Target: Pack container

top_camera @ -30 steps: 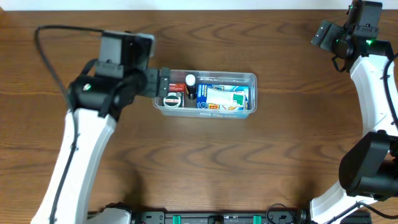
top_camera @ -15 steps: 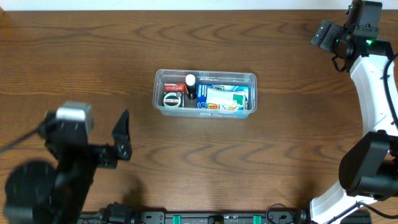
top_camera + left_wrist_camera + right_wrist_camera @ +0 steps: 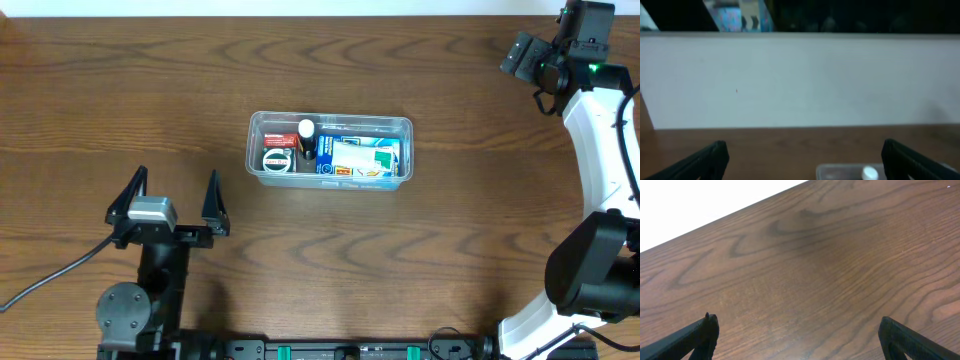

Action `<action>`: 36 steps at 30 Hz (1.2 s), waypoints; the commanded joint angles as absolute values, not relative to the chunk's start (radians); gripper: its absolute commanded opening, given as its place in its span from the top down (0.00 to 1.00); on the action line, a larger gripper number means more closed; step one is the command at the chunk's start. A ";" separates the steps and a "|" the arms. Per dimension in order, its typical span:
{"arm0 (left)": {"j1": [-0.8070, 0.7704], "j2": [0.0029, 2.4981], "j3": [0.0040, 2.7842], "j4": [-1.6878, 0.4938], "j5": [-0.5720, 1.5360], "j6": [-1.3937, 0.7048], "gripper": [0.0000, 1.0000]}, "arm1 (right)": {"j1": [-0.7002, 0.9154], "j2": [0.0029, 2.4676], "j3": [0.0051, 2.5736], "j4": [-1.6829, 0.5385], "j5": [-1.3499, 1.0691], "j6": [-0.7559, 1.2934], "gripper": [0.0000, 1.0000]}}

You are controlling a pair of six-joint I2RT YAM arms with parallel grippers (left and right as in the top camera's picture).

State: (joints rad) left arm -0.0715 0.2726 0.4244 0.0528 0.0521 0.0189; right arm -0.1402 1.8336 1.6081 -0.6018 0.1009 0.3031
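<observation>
- Dark brown wood-grain table (image 3: 450,250) fills the overhead view from edge to edge, with a pale strip along the very top.
- From overhead, we see the container (image 3: 330,119), a clear tub with rounded corners. It lies lengthwise just above the middle of the frame.
- Inside its left end sit a round tin (image 3: 277,161), a red item (image 3: 281,140) and a white-capped bottle (image 3: 306,129). Blue and white boxes (image 3: 362,157) fill the right part.
- At the lower left of the overhead view is the left gripper (image 3: 175,185), well apart from the container. Its two black fingers point toward the top of the frame, spread wide with nothing between them. A dark cable (image 3: 50,285) trails from it to the left edge.
- Along the right edge we see the white right arm (image 3: 600,130), with its black head in the upper right corner, well apart from the container.
- In the left wrist view, a white wall (image 3: 800,80) fills most of the frame, with a strip of table beneath it. Two black fingertips (image 3: 715,152) sit in the lower corners, wide apart. Between them, at the bottom edge right of centre, the container's near end and the bottle's white cap show, blurred.
- In the right wrist view, we see the right gripper (image 3: 797,330) above bare wood grain, with a white area at the upper left. Its fingertips sit at the lower left and lower right, jaws wide apart and holding nothing.
</observation>
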 commanded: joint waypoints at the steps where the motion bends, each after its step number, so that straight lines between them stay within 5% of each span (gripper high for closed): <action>1: -0.020 0.249 0.360 0.125 0.047 -0.035 0.02 | -0.143 1.835 1.606 -0.599 0.101 0.302 0.01; 11: 0.105 0.239 0.309 0.143 0.089 -0.001 0.02 | -0.143 1.835 1.606 -0.599 0.101 0.302 0.01; 36: 0.134 0.126 0.004 0.158 0.084 0.131 0.02 | -0.143 1.835 1.606 -0.599 0.101 0.302 0.01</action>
State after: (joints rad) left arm 0.1291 0.1417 0.0174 0.1791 0.0788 0.0963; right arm -0.1402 1.8336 1.6081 -0.6014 0.1009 0.3031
